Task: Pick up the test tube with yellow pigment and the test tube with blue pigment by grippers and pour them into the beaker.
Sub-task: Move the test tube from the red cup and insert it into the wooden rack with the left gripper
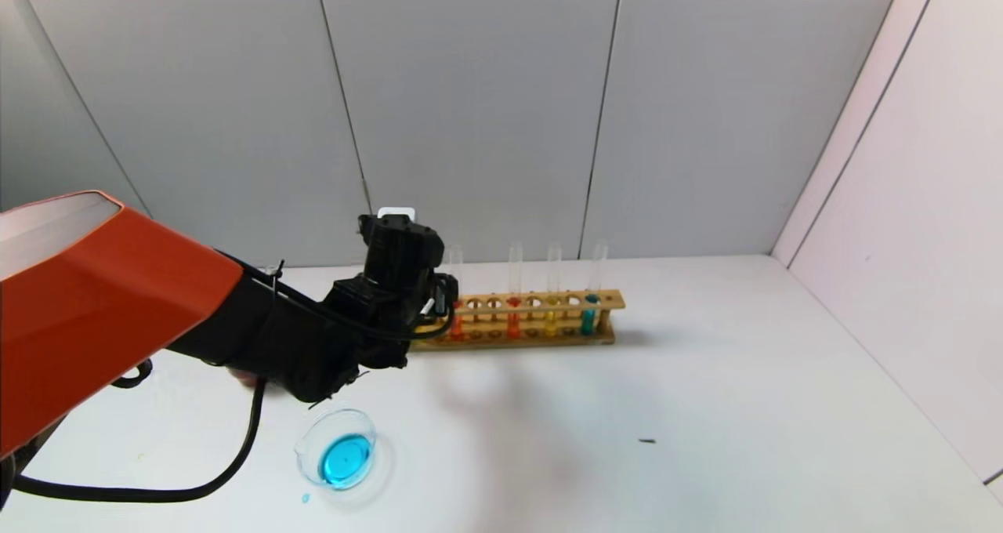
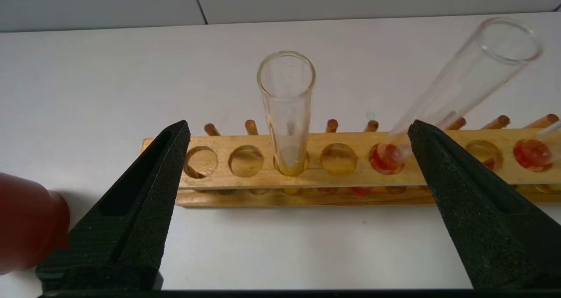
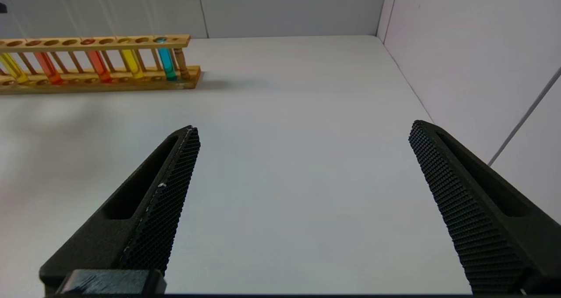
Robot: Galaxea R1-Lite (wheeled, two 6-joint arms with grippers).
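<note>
Centre the yellow tube [image 2: 285,114] between the jaws before closing; grip the bare glass above the rack [image 2: 307,168] and lift straight up, clear of the red tube [image 2: 456,92] to its right. It stands upright near the rack's left end. The left gripper [image 2: 298,133], fingers spread and empty, points at it from the near side. The blue tube [image 1: 590,298] stands at the rack's right end. The beaker [image 1: 338,448], near left, holds blue liquid. The right gripper [image 3: 302,131], spread, idles over bare table.
</note>
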